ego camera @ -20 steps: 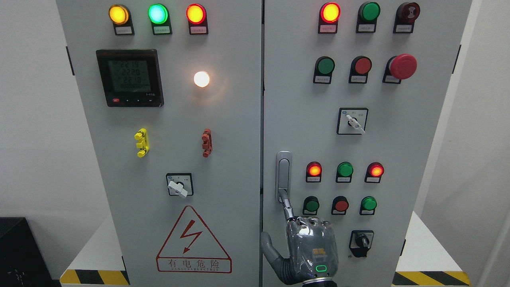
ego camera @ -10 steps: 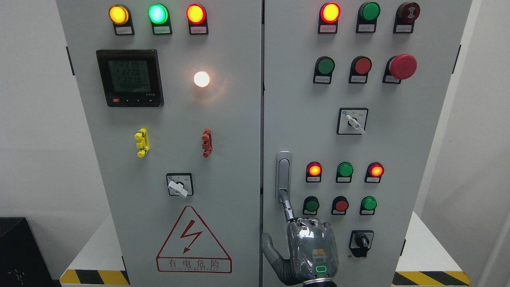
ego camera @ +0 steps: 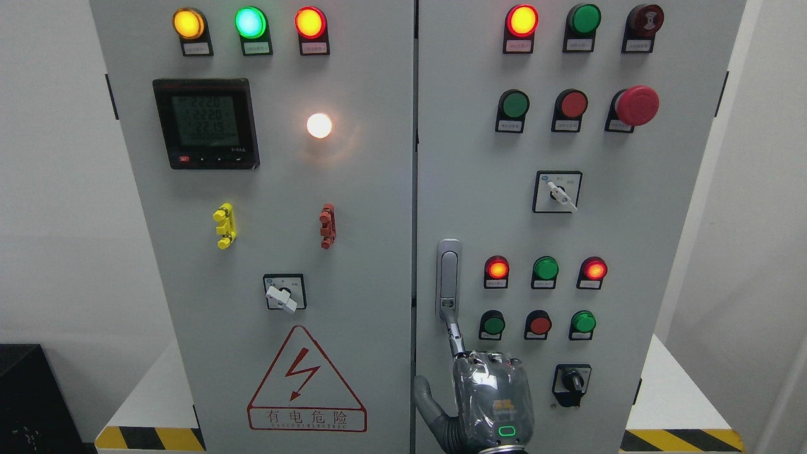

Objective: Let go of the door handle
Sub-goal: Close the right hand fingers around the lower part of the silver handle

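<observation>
The silver door handle [ego camera: 448,271] stands upright at the left edge of the cabinet's right door [ego camera: 466,157]. My right hand [ego camera: 493,394] comes up from the bottom edge just below it, its back toward me. Its index finger [ego camera: 455,331] points straight up, and the tip touches the handle's lower end. The thumb [ego camera: 427,400] sticks out to the left over the gap between the doors, and the other fingers are folded at the knuckles. Nothing is grasped. The left arm is out of view.
The right door carries lit indicator lamps, push buttons, a red mushroom stop button [ego camera: 637,104] and two rotary switches [ego camera: 557,191]. On the left door are a digital meter [ego camera: 205,123], a lit white lamp [ego camera: 319,125] and a red hazard triangle [ego camera: 306,381]. Yellow-black striped edges mark the base.
My right hand has sunk slightly, so the index fingertip sits a little lower on the handle's bottom end. The handle and doors have not moved.
</observation>
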Robot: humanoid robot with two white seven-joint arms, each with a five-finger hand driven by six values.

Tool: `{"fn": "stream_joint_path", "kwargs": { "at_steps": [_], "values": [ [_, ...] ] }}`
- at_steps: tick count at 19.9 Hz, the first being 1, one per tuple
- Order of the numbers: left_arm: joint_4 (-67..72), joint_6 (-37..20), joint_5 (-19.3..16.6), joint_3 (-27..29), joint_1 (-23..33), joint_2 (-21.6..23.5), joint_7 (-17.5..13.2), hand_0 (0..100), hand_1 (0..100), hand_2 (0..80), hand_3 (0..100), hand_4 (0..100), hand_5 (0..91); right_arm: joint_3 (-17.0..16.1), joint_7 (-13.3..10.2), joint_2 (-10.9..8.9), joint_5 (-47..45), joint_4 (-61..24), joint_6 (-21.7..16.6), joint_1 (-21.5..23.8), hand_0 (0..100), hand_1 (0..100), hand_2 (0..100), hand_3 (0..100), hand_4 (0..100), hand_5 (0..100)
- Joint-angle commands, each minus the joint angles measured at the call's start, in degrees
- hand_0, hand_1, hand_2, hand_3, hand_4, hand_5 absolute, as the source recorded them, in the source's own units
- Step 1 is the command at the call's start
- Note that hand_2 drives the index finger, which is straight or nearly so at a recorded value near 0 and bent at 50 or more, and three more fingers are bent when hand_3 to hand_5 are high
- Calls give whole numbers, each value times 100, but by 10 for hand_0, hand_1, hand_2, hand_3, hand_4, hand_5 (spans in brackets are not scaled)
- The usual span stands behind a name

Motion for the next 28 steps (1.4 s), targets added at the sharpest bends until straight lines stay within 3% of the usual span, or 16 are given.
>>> {"fn": "stream_joint_path", "kwargs": {
  "at_steps": [1, 5, 8, 28],
  "values": [
    [-114, 2, 0, -123, 0, 0, 3, 0, 0, 22, 90, 12, 0, -17, -5, 1, -3, -17, -10, 110, 407, 353, 0, 1000, 1000, 987],
    [-114, 2, 0, -123, 0, 0, 3, 0, 0, 22, 92, 11, 0, -17, -5, 1, -3, -52, -10, 92, 405, 355, 0, 1000, 1000, 987],
    [-114, 2, 0, -123, 0, 0, 3, 0, 0, 22, 92, 12, 0, -17, 144, 0, -3, -52, -10, 92, 402, 355, 0, 1000, 1000, 987],
    [-114, 2, 0, -123, 0, 0, 3, 0, 0, 22, 92, 13, 0, 10, 145, 1, -39, -210, -27, 136, 395, 351, 0, 1000, 1000, 987]
  ]
}}
